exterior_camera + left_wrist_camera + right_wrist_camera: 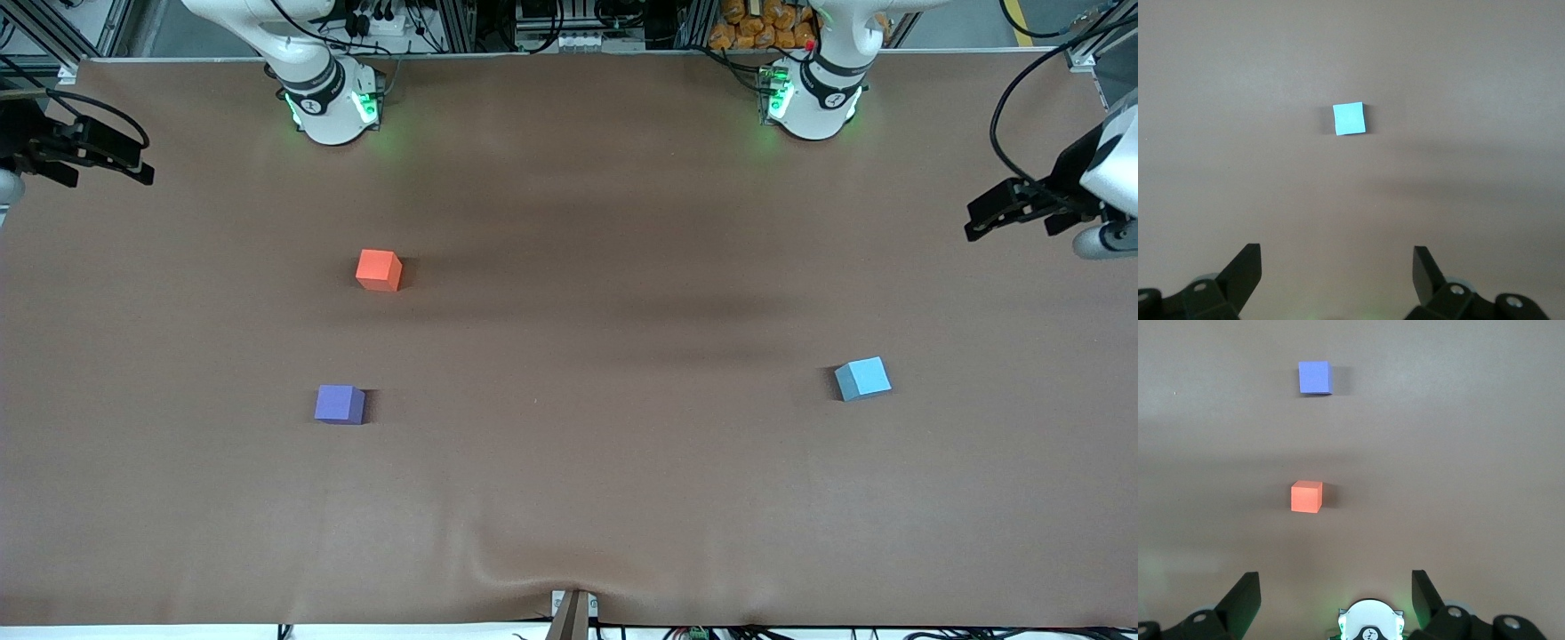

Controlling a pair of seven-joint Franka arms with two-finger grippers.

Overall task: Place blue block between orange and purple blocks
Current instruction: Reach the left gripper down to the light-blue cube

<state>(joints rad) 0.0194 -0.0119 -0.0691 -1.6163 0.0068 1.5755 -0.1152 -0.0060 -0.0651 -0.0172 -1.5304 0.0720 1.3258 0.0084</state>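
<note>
The light sky-blue block (862, 379) sits on the brown table toward the left arm's end. The orange block (379, 270) and the purple block (340, 404) sit toward the right arm's end, with the purple one nearer the front camera and a bare gap between them. My left gripper (982, 218) hangs open and empty, high over its end of the table. Its wrist view shows the blue block (1349, 119) well below its open gripper (1337, 263). My right gripper (133, 164) hangs open and empty over its end. Its wrist view shows the orange block (1306, 497) and the purple block (1315, 377).
A brown cloth (569, 498) covers the table and wrinkles at the near edge by a small bracket (572, 613). The right arm's base (329, 98) and the left arm's base (813, 98) stand at the back edge. The right arm's base also shows in the right wrist view (1369, 623).
</note>
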